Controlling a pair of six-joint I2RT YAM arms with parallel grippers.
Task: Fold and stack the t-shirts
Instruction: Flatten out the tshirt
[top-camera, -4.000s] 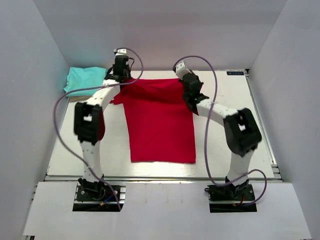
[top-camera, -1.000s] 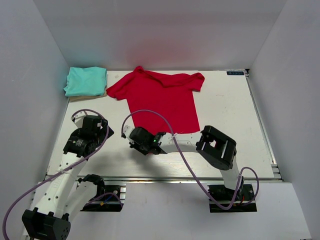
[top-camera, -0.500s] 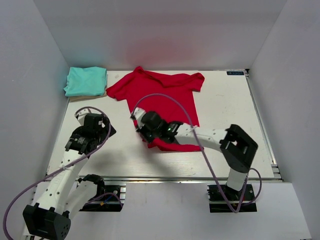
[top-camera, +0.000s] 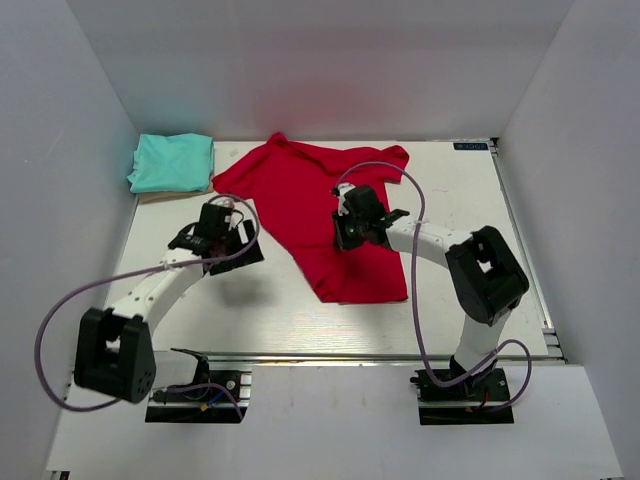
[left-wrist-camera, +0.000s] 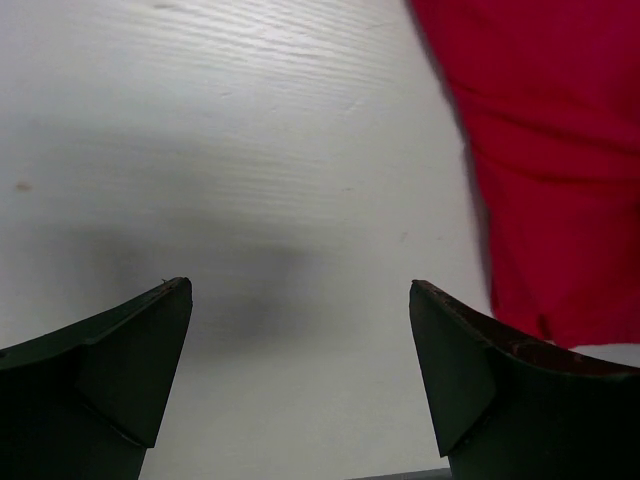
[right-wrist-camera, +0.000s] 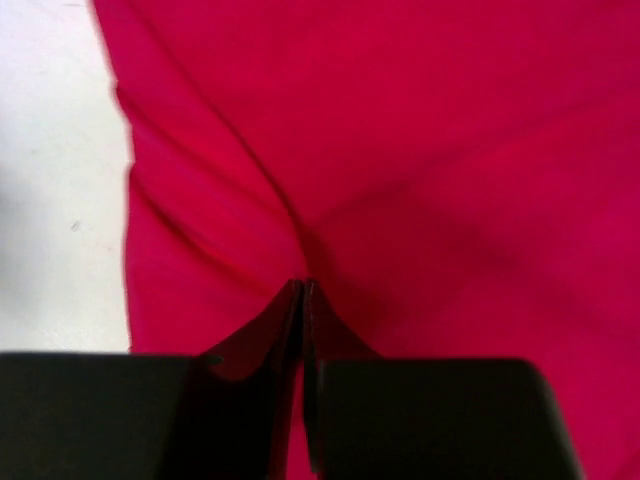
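- Right gripper (top-camera: 347, 232) sits on the red t-shirt (top-camera: 318, 185), near the middle of the cloth. In its wrist view we see the two dark, tapering fingers (right-wrist-camera: 285, 320) pressed flat together, with the right gripper (right-wrist-camera: 303, 292) pinching a small ridge of the red t-shirt (right-wrist-camera: 400, 130).
- Soft creases fan out from that pinch toward 10 and 11 o'clock. The weave around it looks smooth and matte.
- From above, we see the red shirt spread on the white table (top-camera: 470, 220) toward 12 o'clock, with both short sleeves at the far end. Its left edge runs as a long slant from the left sleeve down to the hem at 6 o'clock, so the body narrows into a rough wedge. The hem end lies flat.
- Left gripper (top-camera: 218, 238) hovers over bare table at 9 o'clock of the red shirt, apart from the cloth.
- In its wrist view the left gripper (left-wrist-camera: 300, 290) is spread wide, the blunt dark fingertips (left-wrist-camera: 150, 330) holding nothing. A soft shadow lies on the faintly grained table (left-wrist-camera: 250, 150) between them. The red t-shirt (left-wrist-camera: 560, 150) fills the 2 o'clock corner, its edge slightly blurred.
- The teal t-shirt (top-camera: 172, 162) lies in the table's 10 o'clock corner as a neat, thick rectangle, just beside the red shirt's left sleeve.
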